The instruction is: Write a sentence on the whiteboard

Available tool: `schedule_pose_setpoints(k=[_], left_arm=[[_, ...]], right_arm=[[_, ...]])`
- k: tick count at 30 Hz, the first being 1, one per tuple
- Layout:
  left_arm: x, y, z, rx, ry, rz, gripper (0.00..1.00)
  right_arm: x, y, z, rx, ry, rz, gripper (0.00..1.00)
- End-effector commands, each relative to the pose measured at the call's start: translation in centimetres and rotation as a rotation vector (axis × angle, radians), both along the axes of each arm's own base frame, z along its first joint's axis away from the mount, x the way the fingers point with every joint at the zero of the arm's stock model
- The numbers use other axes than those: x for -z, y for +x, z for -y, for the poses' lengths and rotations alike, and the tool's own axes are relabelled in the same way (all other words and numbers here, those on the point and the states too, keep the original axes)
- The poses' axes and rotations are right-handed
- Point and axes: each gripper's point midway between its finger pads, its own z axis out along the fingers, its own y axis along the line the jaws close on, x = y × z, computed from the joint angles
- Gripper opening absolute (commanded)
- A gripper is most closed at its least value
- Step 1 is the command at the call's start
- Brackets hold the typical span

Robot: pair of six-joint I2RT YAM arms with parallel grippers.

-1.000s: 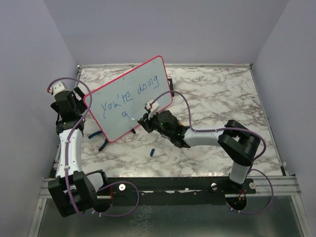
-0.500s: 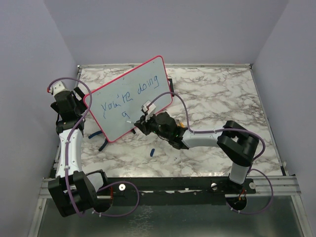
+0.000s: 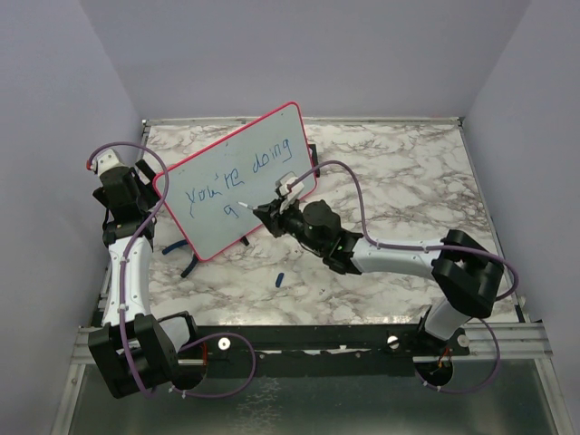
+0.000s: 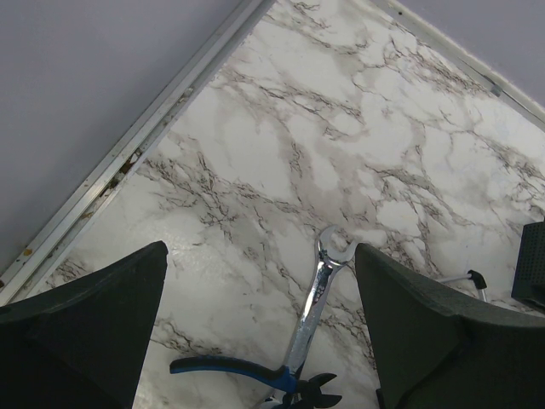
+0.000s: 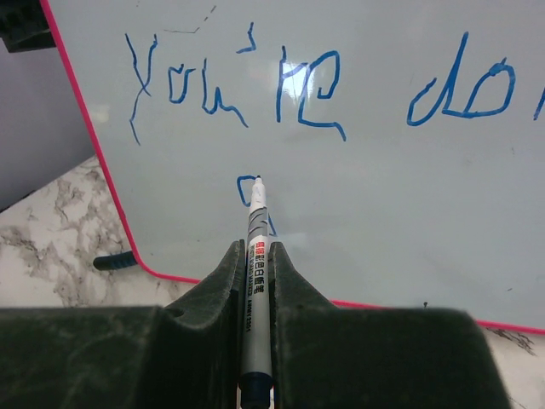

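The whiteboard (image 3: 213,163) with its red-pink frame stands tilted at the back left. The sentence (image 3: 237,174) reads "you're doing" in blue, with a "g" (image 3: 230,210) below it. My right gripper (image 3: 268,211) is shut on a grey-white marker (image 3: 256,207) whose tip is just off the board beside the "g". In the right wrist view the marker (image 5: 255,247) sits between the closed fingers (image 5: 213,290), its tip at the top of the "g" (image 5: 244,191) on the whiteboard (image 5: 400,204), under the sentence (image 5: 298,85). My left gripper (image 3: 122,192) is open and empty behind the board's left edge.
A blue marker cap (image 3: 280,277) lies on the marble table in front of the board. Blue-handled pliers (image 4: 230,368) and a steel wrench (image 4: 319,285) lie under the left gripper (image 4: 260,341); the pliers also show in the top view (image 3: 184,257). A metal rail edges the table.
My right arm has swung its elbow to the right and the wrist has moved up. The marker tip has gone from the bottom of the "g" to its top right.
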Motion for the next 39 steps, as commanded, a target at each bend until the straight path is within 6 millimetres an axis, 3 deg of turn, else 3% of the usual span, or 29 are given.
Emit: schedule_pose_setpoints(k=[1,21,39], left_arm=[[-0.2,0.3,1.2,0.051,-0.007,0.017,0.92],[0.0,0.3,1.2,0.052,-0.006,0.010,0.92],[0.0,0.3,1.2,0.053,-0.006,0.010,0.92]], right_arm=[[0.5,1.6,0.7,0.053,-0.022,0.014,0.00],[1.6,2.8,-1.9,-0.009,-0.033,0.015,0.00],[3.9,3.8,-1.5,0.049,-0.076,-0.019,0.00]])
